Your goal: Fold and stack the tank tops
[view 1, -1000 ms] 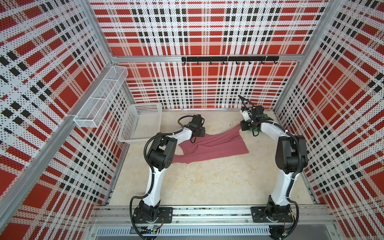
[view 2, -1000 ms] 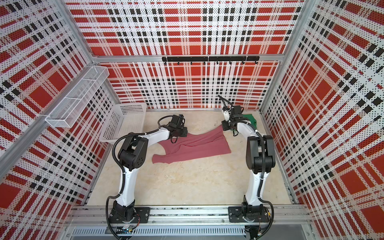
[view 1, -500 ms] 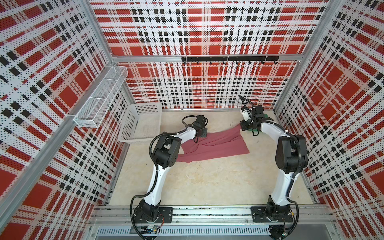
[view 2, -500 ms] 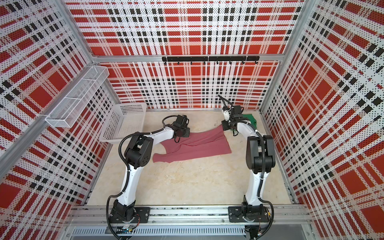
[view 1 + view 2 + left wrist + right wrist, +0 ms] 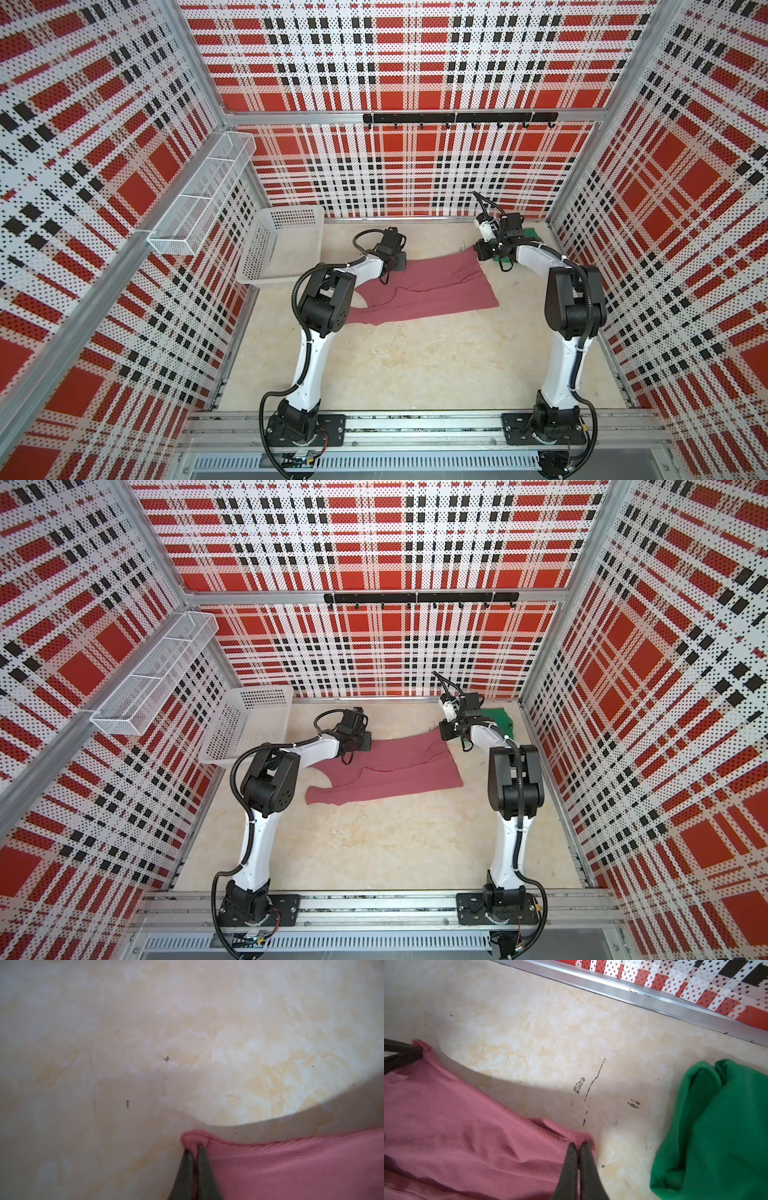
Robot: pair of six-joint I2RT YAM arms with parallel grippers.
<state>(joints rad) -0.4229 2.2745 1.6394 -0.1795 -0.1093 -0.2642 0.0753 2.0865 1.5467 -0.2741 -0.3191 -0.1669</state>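
In both top views the pink tank top (image 5: 432, 291) lies spread mid-frame on the marbled table (image 5: 415, 365). The left gripper (image 5: 195, 1148) is clamped on its upper-left corner and the right gripper (image 5: 578, 1146) on its upper-right corner. The green tank top (image 5: 500, 721) sits bunched just right of it.

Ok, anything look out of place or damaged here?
The green tank top lies bunched in the far right corner. Dark scuff marks scar the tabletop between it and the pink tank top, pinched by the left gripper and right gripper.
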